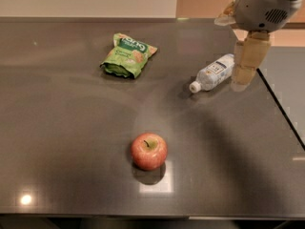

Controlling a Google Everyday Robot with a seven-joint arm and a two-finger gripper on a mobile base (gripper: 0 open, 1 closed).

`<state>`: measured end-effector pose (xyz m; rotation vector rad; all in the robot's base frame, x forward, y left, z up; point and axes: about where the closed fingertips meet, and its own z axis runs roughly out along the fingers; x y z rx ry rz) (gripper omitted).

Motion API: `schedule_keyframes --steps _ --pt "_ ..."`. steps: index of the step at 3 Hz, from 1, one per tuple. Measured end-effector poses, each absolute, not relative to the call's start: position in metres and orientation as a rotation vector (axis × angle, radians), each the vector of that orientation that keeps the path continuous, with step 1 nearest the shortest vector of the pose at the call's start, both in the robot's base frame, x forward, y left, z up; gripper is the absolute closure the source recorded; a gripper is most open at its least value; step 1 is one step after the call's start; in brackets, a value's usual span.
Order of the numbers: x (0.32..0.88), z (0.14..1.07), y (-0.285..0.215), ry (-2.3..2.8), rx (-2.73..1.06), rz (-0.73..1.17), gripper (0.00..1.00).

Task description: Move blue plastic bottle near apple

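Observation:
The blue plastic bottle (213, 73) lies on its side on the dark table at the right, its white cap pointing toward the front left. The red apple (149, 150) stands upright near the table's front middle, well apart from the bottle. My gripper (243, 78) hangs down from the grey arm at the upper right. It is just to the right of the bottle's base end; whether it is touching it or clear of it, I cannot tell.
A green snack bag (128, 55) lies at the back, left of the bottle. The dark table (71, 142) ends at a seam on the right (281, 109), with another surface beyond it. A wall runs behind the table.

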<state>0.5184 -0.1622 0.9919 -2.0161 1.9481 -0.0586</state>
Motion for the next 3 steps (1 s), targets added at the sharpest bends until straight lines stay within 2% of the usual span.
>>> schedule_keyframes --steps 3 --pt "0.618 0.96 -0.149 1.746 -2.241 -0.066 0.0"
